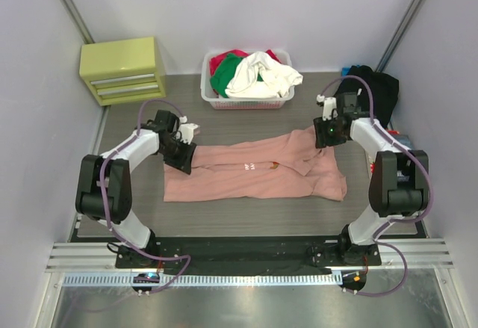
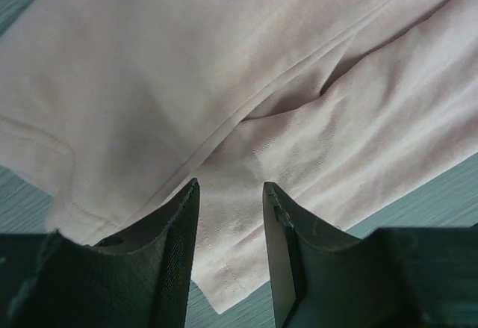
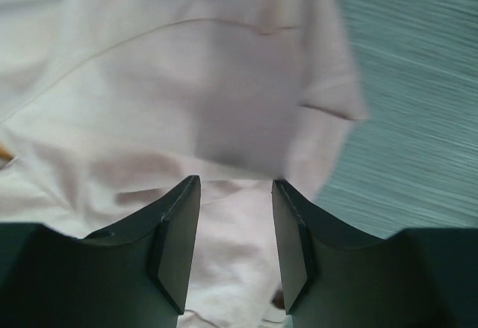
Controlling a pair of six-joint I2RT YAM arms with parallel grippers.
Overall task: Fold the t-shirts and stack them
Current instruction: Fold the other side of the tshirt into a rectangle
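Salmon-pink t-shirt (image 1: 254, 171) is seen laid as a long, partly folded band across the table (image 1: 239, 220). The step in hand is judged to be a further fold of that band, worked from both ends at once.

For this to be done well, the left end should be taken where the layers overlap, so that every layer is caught and none is left trailing. The doubled edge and its seam (image 2: 239, 115), shown in the left wrist view, are the likely place. The middle should be kept flat, and the small chest print (image 1: 249, 166) can be used as a check that the cloth is not dragged sideways. At the right end, where the cloth is bunched and creased, the loose sleeve (image 3: 332, 93) should be smoothed or gathered before anything is lifted. Both ends should be raised and carried at one pace, so that no twist is made.

Left gripper (image 1: 181, 156) is held over the band's left end, at its far corner. Its jaws are set moderately apart, nothing is gripped between them, and the cloth is seen just beyond the tips. Whether the tips touch the cloth cannot be told. Right gripper (image 1: 326, 132) is placed over the far right corner. Its jaws are likewise parted to a middling gap and empty, with pink cloth beneath and bare table to its outer side.
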